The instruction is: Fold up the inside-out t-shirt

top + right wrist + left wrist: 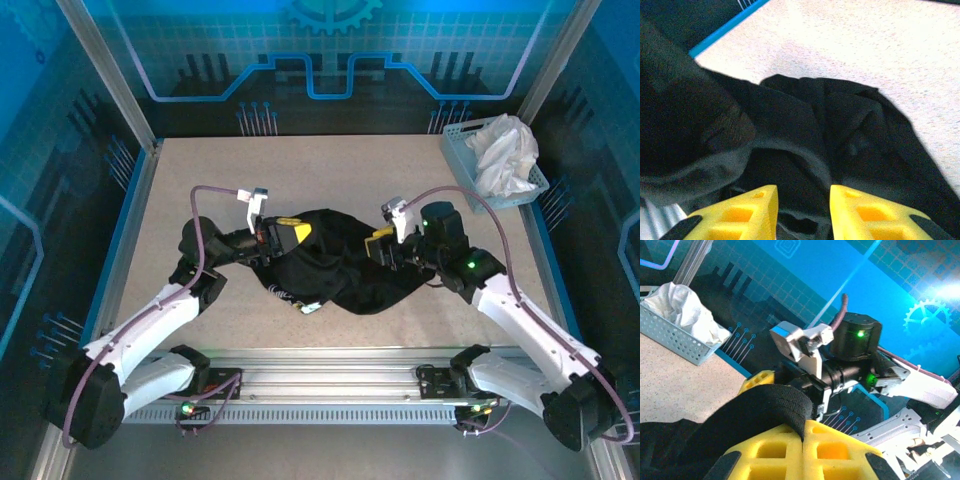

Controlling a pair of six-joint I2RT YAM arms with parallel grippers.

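A pale blue perforated basket (458, 162) is set at the far right corner of a speckled beige table (330, 165), with crumpled white cloth (503, 150) heaped inside. Blue gear-patterned panels (330, 40) are seen beyond the far edge.

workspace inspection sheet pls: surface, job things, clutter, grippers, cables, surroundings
surface: speckled beige tabletop, bare around the shirt
job's things: black t-shirt bunched in a heap mid-table, not folded
clutter: pale blue basket in the far right corner, holding a white cloth
grippers: left gripper shut on a shirt fold; right gripper open over the shirt
cables: purple cables arch along each arm
surroundings: blue panels on a metal frame
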